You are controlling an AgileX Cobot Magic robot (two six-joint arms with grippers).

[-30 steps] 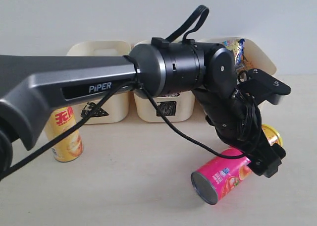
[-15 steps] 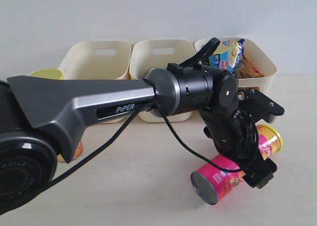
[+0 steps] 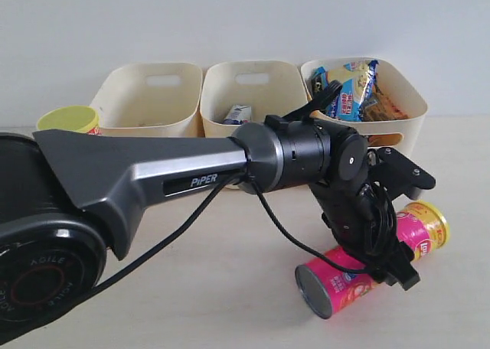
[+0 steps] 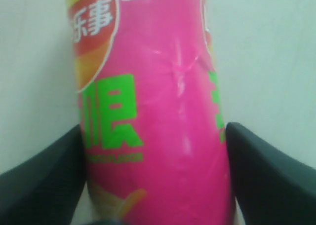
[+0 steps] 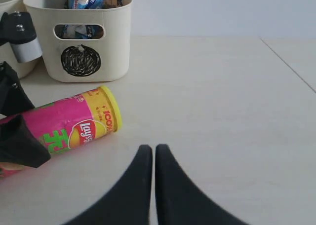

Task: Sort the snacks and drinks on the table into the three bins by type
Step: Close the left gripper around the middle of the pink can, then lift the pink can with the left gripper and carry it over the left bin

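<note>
**Item: pink crisp tube**. It lay on its side on the table, right of centre in the exterior view and in front of the bins. In that view the long axis ran on a slant. The grey metal base pointed toward the near left, and the yellow lid pointed toward the far right, to the right of the right-hand bin. The printed lettering faced upward.

**Left gripper**. It reached across from the left and sat down over the middle of the tube, square across its length. One black finger lay against each flank, so the gripper was closed on the tube, which rested on the table.

**Right gripper**. It hung low over bare table, apart from the tube's lid end. The fingers were drawn together with only a thin slit between them, and they held nothing.

**Three bins**, in a row along the back edge.
- Left bin: contents not visible.
- Middle bin: held a white and blue carton.
- Right bin: had a black scribbled circle on its front and held foil bags.

**Yellow tube**. Only its top showed, behind the left arm, beside the left bin.
</note>
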